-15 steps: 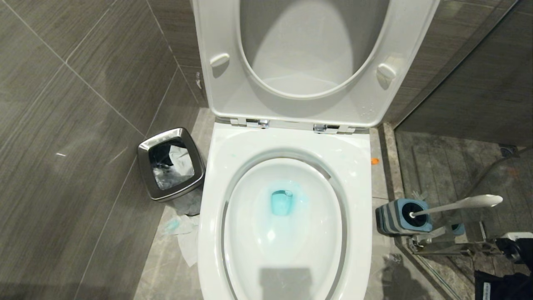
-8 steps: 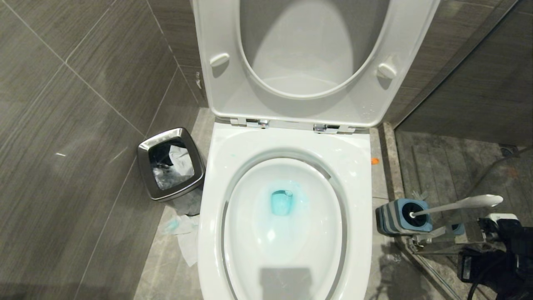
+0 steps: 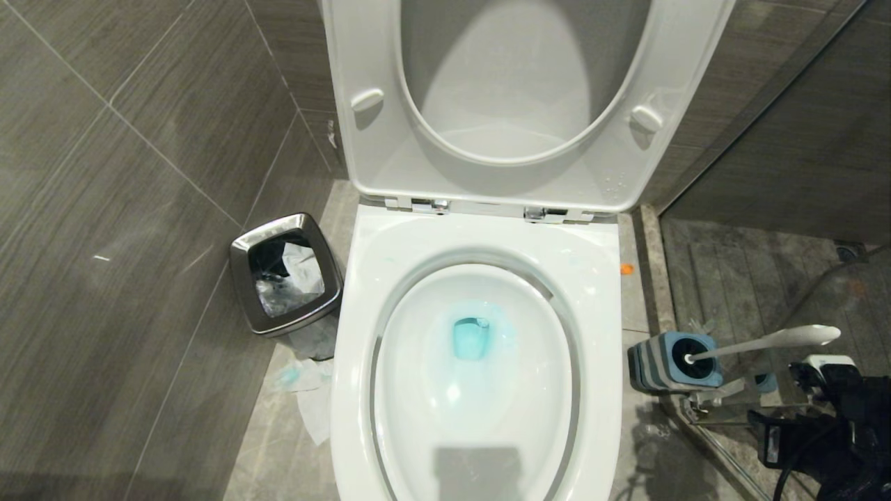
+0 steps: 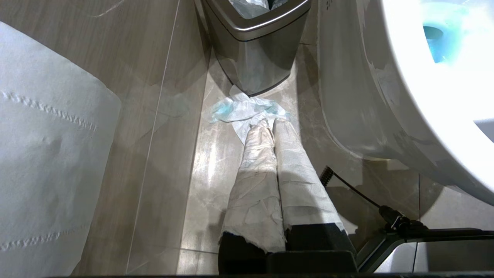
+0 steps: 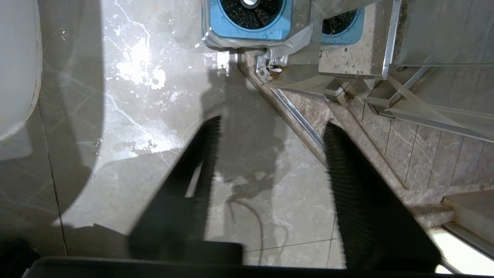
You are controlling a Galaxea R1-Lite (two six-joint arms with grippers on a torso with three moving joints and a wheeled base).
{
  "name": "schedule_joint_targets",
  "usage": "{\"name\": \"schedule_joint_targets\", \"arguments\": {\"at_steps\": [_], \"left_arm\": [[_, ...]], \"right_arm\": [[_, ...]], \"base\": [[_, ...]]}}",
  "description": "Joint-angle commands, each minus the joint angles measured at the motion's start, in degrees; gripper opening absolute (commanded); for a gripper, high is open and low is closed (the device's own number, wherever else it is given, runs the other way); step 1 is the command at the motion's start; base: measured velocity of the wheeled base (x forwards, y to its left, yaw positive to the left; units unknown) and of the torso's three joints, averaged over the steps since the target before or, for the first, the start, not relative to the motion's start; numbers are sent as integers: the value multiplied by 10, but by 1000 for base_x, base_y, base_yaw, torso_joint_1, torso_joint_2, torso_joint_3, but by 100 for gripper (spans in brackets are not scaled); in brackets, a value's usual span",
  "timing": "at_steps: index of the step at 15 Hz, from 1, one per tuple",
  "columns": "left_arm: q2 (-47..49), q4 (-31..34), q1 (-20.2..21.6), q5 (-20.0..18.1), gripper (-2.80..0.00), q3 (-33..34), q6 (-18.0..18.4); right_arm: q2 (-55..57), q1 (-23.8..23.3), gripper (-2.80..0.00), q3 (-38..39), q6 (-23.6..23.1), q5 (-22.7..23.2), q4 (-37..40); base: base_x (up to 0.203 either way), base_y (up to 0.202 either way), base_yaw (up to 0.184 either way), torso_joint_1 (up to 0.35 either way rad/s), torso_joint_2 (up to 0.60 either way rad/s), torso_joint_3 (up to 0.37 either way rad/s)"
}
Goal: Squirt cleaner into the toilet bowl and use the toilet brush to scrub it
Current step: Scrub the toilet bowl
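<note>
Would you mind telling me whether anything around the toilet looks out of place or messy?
Yes: crumpled tissue stained blue lies on the floor between the steel bin and the toilet bowl, rather than in the bin.

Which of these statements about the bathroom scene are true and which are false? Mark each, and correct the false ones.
1. The toilet bowl holds blue-tinted water. True.
2. The toilet brush sits in its holder. True.
3. The right gripper is shut on the brush handle. False: its fingers stand apart over bare floor, holding nothing.
4. The toilet seat is lowered. False: seat and lid are raised.
5. The steel waste bin stands on the robot's left of the toilet. True.
</note>
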Motion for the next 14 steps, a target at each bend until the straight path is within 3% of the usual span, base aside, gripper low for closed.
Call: {"name": "schedule_joint_targets", "arguments": {"at_steps": [1,7,14], "left_arm": [[0,0,1,0,-280,0,0],[0,0,1,0,-280,0,0],[0,0,0,0,-280,0,0]], "right_arm": [[2,0,0,1,2,0,-6],[63,0,0,-12,15,-11,-113],[69,-2,0,-51,13,-28,-116]], "base": [[0,0,0,0,0,0],[0,0,0,0,0,0],[0,0,0,0,0,0]]}}
